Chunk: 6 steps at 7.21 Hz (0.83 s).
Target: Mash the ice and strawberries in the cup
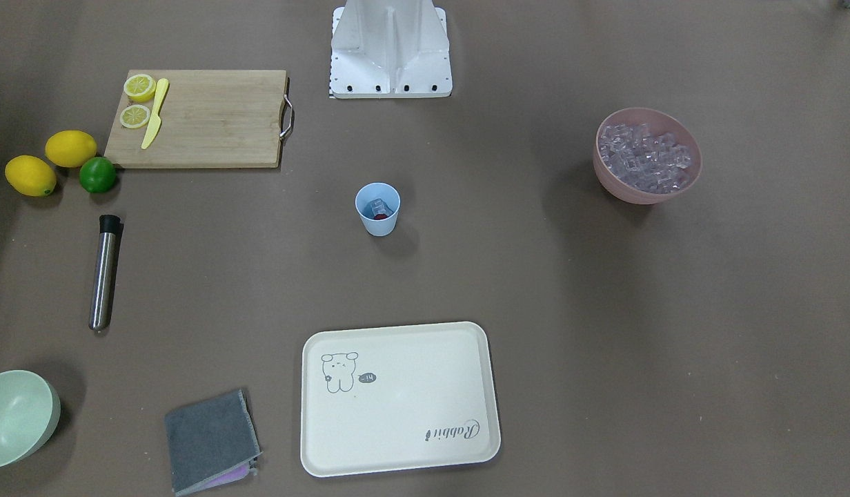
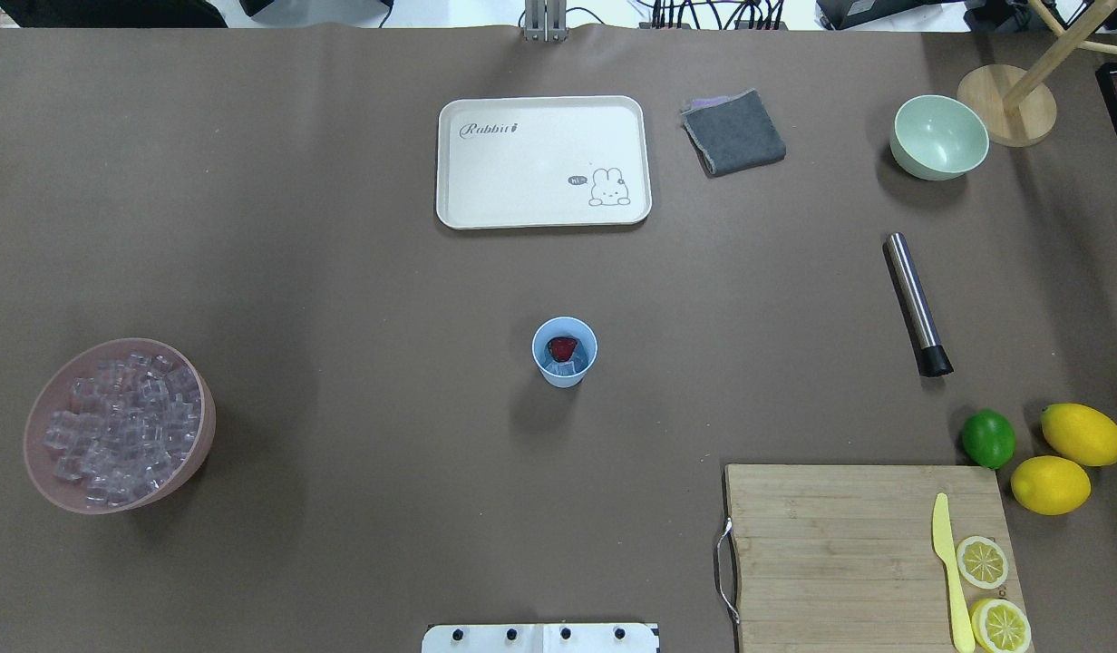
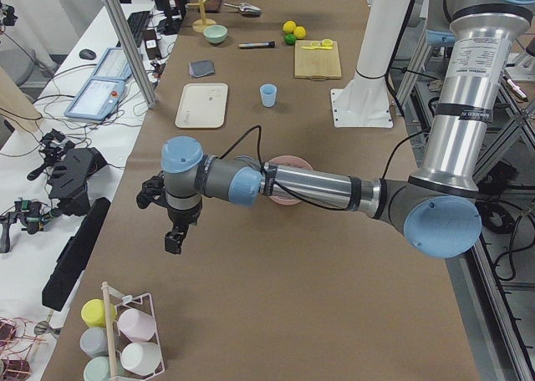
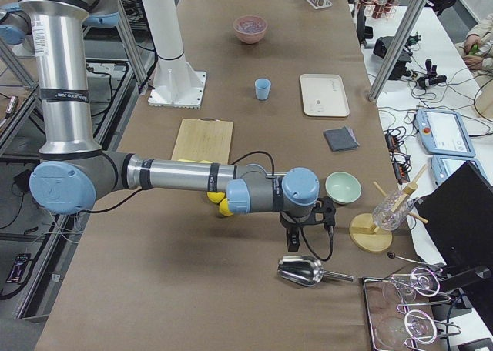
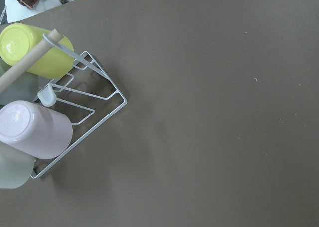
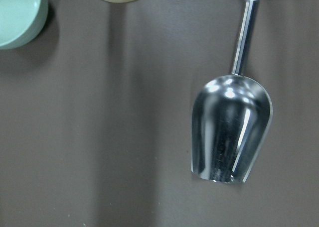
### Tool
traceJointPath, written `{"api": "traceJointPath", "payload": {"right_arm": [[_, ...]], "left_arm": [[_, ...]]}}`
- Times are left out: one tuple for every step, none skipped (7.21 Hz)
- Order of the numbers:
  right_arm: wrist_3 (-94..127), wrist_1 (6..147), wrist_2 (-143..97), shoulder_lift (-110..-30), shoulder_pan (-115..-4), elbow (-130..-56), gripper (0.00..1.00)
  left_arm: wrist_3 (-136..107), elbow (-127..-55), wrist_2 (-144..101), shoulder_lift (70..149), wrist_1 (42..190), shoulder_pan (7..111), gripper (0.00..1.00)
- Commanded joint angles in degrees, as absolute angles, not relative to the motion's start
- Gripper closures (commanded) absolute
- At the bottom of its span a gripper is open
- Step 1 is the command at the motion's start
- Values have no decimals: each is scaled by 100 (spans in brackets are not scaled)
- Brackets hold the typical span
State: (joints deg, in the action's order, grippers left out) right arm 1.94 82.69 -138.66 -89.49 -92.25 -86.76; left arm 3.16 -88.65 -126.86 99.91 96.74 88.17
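**Cup loaded, arms at the table's ends.** The blue cup (image 1: 377, 208) stands upright at the centre of the front-facing view, alone on the brown table (image 1: 535, 310). A red strawberry (image 2: 562, 347) and a clear cube (image 1: 377, 204) lie inside it. More ice (image 1: 644, 159) fills the pink bowl (image 1: 625, 195) at the right of that frame, well apart from the cup.

At the left, a steel muddler (image 1: 104, 272) lies on its side, black end toward the top. Above it sit a lime (image 1: 97, 174) and two lemons (image 1: 70, 148), just beside a wooden board (image 1: 211, 117). The board carries two lemon halves (image 1: 139, 88) and a yellow knife (image 1: 154, 114). A cream tray (image 1: 397, 428) lies at bottom centre, with a folded grey cloth (image 1: 210, 440) to its left and a green bowl (image 1: 14, 417) in the bottom left corner.

Both arms reach toward the table's ends. In the left side view the left gripper (image 3: 174, 241) hangs pointing down over bare table at the lower left. It is near a wire rack (image 5: 107, 77) of pastel cups, and I cannot tell whether its fingers are apart or together. In the right side view the right gripper (image 4: 306, 226) hangs above a steel scoop (image 4: 302, 270) at lower centre, and its fingers cannot be judged either. The right wrist camera shows the scoop lying with its handle toward the top of the frame.
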Motion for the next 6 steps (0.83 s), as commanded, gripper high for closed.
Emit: {"api": "traceJointPath", "payload": {"right_arm": [[53,8602,-13843,-9359,-9554,-9182,0],[53,8935,-13799,-9360,-9475,-9480,0],[53,9504,-13660,-9299,-9344,-9858,0],[18,10119,-13615,-9264,-9317,-10209,0],[-217,10177,-13597,-9290,-9360,-10178,0],[-437,10169,-13597,-9394,-9360,-10082,0]], "left_arm": [[316,-8851,-12691,9967,9659,8824,2],[316,-8868,-12691,9949,9650,8833,2],[316,-8868,-12691,9949,9642,8833,2],[316,-8877,-12691,9914,9650,8833,2],[316,-8868,-12691,9879,9642,8842,2],[316,-8894,-12700,9740,9711,8850,2]]}}
